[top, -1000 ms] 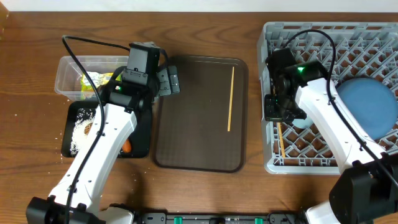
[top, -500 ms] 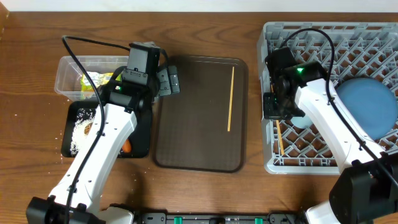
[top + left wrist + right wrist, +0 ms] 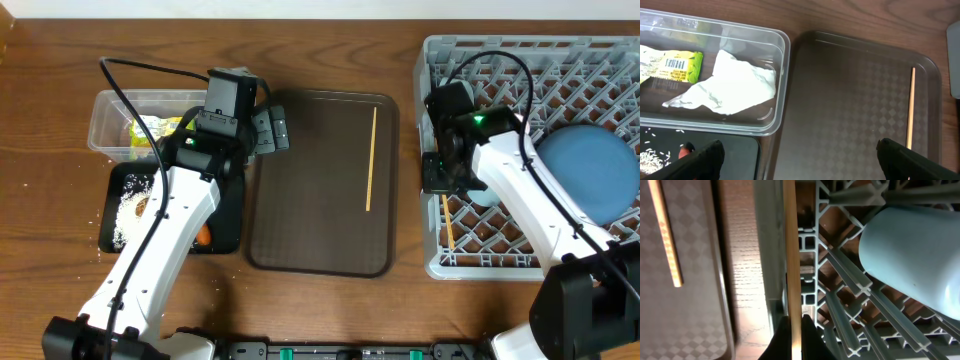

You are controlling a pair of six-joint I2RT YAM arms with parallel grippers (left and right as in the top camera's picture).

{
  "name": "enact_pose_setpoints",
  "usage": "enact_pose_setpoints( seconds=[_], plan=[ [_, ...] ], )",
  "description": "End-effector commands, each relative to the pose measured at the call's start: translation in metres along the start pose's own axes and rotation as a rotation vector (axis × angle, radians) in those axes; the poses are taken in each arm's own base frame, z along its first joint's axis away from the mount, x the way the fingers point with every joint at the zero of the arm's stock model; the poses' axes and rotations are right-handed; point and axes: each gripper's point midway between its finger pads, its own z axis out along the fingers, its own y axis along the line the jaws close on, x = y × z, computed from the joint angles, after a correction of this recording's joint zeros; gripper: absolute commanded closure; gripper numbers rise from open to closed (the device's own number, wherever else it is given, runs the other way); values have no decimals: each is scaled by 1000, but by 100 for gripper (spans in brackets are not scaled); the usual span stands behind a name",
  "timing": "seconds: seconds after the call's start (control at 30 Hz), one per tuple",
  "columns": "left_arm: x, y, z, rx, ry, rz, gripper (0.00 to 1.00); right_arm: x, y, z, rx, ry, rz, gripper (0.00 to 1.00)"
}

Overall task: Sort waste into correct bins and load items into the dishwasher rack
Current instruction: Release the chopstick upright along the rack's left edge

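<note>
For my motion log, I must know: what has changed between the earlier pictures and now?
The right gripper, jaws shut on the held chopstick over the dishwasher rack, sank slightly, carrying the stick along. Nothing was taken or released. The left gripper, the tray chopstick and the blue plate stayed as they were.

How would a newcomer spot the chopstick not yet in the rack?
Find the dark brown serving tray in the middle of the table, left of the grey rack. On its right half lies a thin wooden chopstick, alone and untouched. The other chopstick sits at the rack's left edge, pinched in the right tool.
</note>
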Motion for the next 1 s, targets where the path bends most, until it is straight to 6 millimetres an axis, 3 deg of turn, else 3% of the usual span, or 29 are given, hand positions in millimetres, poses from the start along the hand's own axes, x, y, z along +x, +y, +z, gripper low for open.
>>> enact_pose_setpoints(
  seconds=[0.0,0.4,0.97],
  plan=[
    [-2,-1,-1,1,-3,14,2,-4,-15,1,30,-13,21,99],
    [-2,-1,-1,1,-3,14,2,-15,-20,2,20,-48,44,99],
    [-2,-1,-1,1,-3,14,2,-9,-20,20,21,-42,27,99]
  ],
)
